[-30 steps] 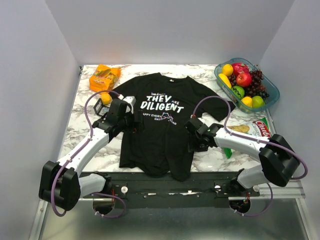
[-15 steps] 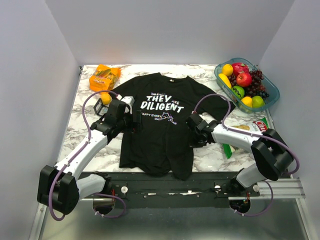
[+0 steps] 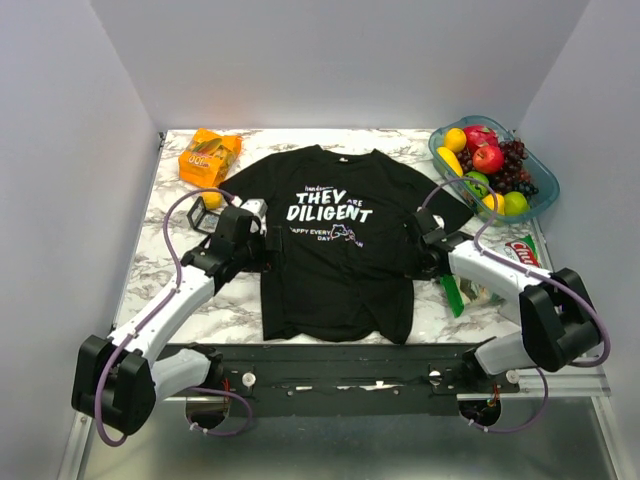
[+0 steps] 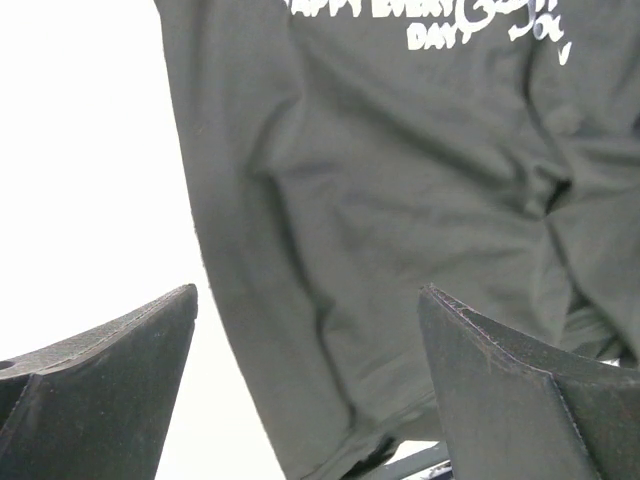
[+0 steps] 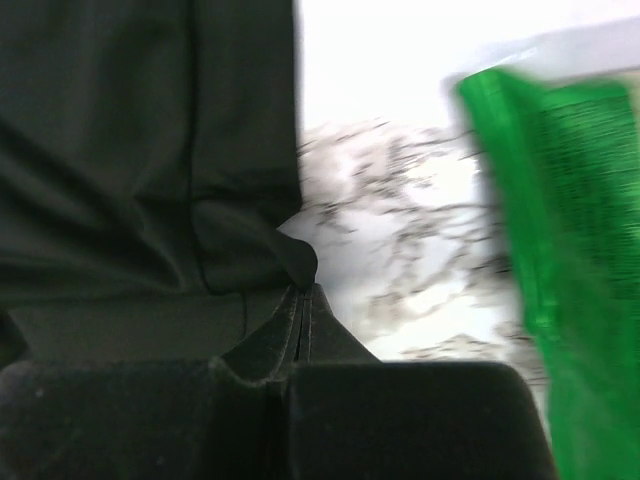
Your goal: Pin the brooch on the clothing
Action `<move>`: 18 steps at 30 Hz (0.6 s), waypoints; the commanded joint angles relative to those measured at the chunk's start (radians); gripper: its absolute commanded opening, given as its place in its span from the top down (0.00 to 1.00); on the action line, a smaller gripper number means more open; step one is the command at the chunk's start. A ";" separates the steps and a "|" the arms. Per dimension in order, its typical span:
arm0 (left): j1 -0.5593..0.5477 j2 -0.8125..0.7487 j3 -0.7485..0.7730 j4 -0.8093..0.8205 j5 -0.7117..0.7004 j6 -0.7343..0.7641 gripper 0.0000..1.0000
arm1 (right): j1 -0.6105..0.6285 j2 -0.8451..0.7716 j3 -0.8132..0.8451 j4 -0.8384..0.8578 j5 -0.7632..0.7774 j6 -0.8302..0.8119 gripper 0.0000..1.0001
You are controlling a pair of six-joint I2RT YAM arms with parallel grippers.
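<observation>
The clothing [image 3: 340, 260], a black T-shirt with white print, lies flat on the marble table. My right gripper [image 3: 422, 260] is shut on a pinch of its right side edge. In the right wrist view the fingers [image 5: 303, 290] meet on a small fold of the clothing [image 5: 120, 150]. My left gripper [image 3: 268, 246] stands open at the shirt's left edge. In the left wrist view its wide-apart fingers [image 4: 308, 290] hover over the clothing [image 4: 400, 200] with nothing between them. The brooch does not show in any view.
An orange snack packet [image 3: 209, 154] lies at the back left, with an orange ball [image 3: 211, 199] and a black wire cube [image 3: 203, 216] near it. A fruit container [image 3: 441, 160] stands at the back right. A green chip bag [image 3: 520, 255] [image 5: 570, 250] lies just right of my right gripper.
My right gripper has shut on the shirt's right edge and pulled it to the right. The shirt's lower part now lies spread wider and flatter. The left arm has barely moved.
</observation>
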 commanded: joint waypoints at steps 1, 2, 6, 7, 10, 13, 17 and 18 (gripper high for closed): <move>-0.047 -0.071 -0.074 -0.013 -0.065 -0.108 0.01 | -0.011 -0.040 0.054 -0.072 0.076 -0.070 0.99; -0.074 -0.092 -0.094 -0.031 -0.076 -0.130 0.01 | -0.011 -0.053 0.060 -0.086 0.078 -0.076 0.99; -0.172 -0.151 -0.145 -0.083 -0.192 -0.252 0.01 | -0.005 -0.145 0.081 -0.170 0.047 -0.102 0.60; -0.195 -0.164 -0.152 -0.094 -0.217 -0.316 0.01 | 0.014 -0.186 0.077 -0.195 0.037 -0.100 0.49; -0.266 -0.195 -0.171 -0.151 -0.326 -0.419 0.01 | 0.119 -0.244 0.078 -0.247 0.009 -0.057 0.36; -0.288 -0.186 -0.151 -0.223 -0.395 -0.463 0.01 | 0.250 -0.252 0.091 -0.295 0.020 0.024 0.34; -0.291 -0.197 -0.155 -0.263 -0.414 -0.512 0.01 | 0.382 -0.235 0.078 -0.290 0.010 0.120 0.34; -0.291 -0.203 -0.164 -0.260 -0.402 -0.519 0.01 | 0.405 -0.229 0.068 -0.286 0.013 0.137 0.34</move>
